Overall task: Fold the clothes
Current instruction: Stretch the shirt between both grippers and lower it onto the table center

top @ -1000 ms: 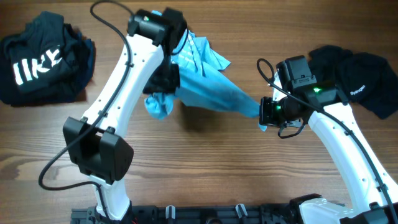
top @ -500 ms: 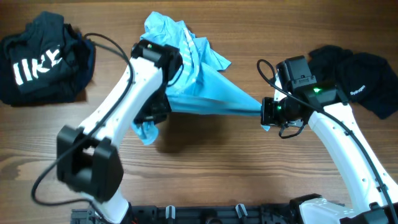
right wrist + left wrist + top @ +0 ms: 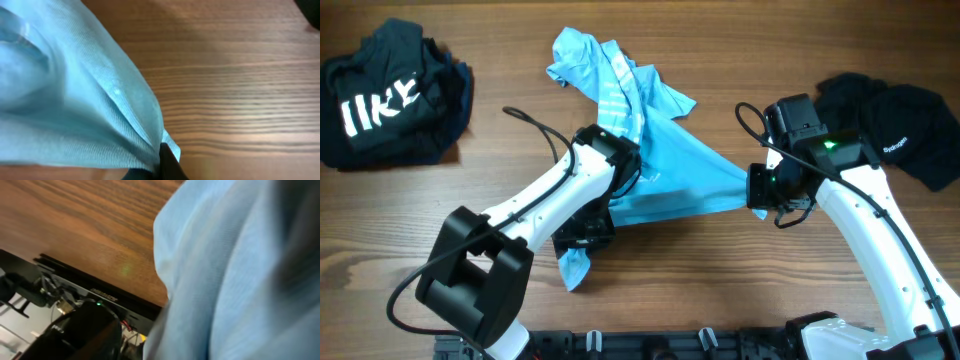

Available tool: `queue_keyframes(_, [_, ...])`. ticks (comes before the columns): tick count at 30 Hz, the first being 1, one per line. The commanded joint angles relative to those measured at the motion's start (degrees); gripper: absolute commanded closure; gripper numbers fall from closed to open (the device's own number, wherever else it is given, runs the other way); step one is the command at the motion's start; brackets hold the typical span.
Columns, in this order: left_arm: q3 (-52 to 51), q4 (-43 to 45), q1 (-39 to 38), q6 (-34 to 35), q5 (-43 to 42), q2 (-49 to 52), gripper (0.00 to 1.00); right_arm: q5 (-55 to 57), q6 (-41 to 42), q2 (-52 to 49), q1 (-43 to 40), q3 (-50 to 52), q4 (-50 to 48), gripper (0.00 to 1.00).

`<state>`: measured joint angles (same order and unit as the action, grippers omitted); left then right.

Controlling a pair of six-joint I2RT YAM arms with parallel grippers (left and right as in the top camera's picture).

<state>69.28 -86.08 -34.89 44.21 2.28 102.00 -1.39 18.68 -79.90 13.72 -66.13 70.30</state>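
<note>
A light sky-blue T-shirt (image 3: 665, 175) with pale printed lines lies crumpled and stretched across the middle of the table. Its right corner is pinched in my right gripper (image 3: 757, 188), which is shut on the cloth. In the right wrist view the bunched blue fabric (image 3: 75, 100) gathers into the right gripper (image 3: 162, 152). My left gripper (image 3: 585, 232) is at the shirt's front left edge, and a blue tail (image 3: 574, 268) hangs out below it. The left wrist view is half filled with blue fabric (image 3: 240, 275), which hides the jaws.
A black T-shirt with white lettering (image 3: 390, 95) is heaped at the back left. Another dark garment (image 3: 900, 125) lies at the back right, behind my right arm. The table's front edge with a black rail (image 3: 95, 287) runs close to the left gripper.
My left arm has swung from the far side of the table toward the front, drawing the blue shirt with it; the shirt now lies lower and wider. The right gripper has barely moved.
</note>
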Motion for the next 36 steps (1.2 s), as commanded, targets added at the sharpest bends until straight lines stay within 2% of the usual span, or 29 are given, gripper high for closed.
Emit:
queue_keyframes(1, [-2.4, 1.2, 0.0, 2.8, -1.7, -0.7, 0.46, 4.9, -0.4, 1.2, -0.3, -0.3, 1.3, 0.96])
queue_keyframes(3, [-3.8, 1.9, 0.0, 2.8, -1.6, -0.7, 0.42, 5.1, -0.4, 1.2, -0.3, -0.3, 1.9, 0.96])
queue_keyframes(6, [-5.2, 2.6, 0.5, 2.8, -1.6, -0.7, 0.2, 5.9, 0.0, 1.2, -0.3, -0.3, 2.9, 0.95])
queue_keyframes(7, [-5.3, 2.6, 0.8, 2.8, -1.6, -0.8, 0.17, 5.9, 0.0, 1.2, -0.3, -0.3, 3.0, 0.87])
queue_keyframes(9, [-5.2, 2.6, 1.6, 2.8, -1.1, -1.3, 0.12, 5.9, 0.0, 1.2, -0.3, -0.3, 3.1, 0.57])
queue_keyframes(11, [-5.2, 2.5, 3.0, 2.8, -0.7, -3.0, 0.09, 5.6, 0.0, 1.2, -0.3, -0.5, 3.7, 0.36])
queue_keyframes(13, [-5.2, 2.3, 4.6, 2.7, 0.3, -6.1, 0.06, 5.0, -0.1, 1.2, -0.3, -1.6, 4.6, 0.3])
queue_keyframes(19, [-5.1, 5.0, 11.0, 2.1, 3.0, -20.4, 0.0, 3.8, -0.7, 1.2, -0.3, -9.3, 4.4, 0.21])
queue_keyframes(24, [-5.1, 18.1, 15.5, -4.1, 2.9, -29.1, 0.0, -4.0, -6.2, 0.9, -0.3, -12.1, -8.1, 0.23])
queue_keyframes(29, [-5.1, 33.3, 16.5, -9.6, 3.2, -27.6, 0.0, -5.1, -9.6, -3.3, -0.2, -12.0, -21.6, 0.27])
queue_keyframes(32, [-5.1, 40.1, 16.5, -9.6, 3.1, -24.3, 0.0, -5.8, -9.7, -8.1, -0.2, -11.9, -28.8, 0.25])
queue_keyframes(36, [-5.1, 45.5, 16.5, -9.5, 3.1, -19.3, 0.0, -12.7, -8.4, -16.7, -0.2, -11.9, -37.2, 0.25])
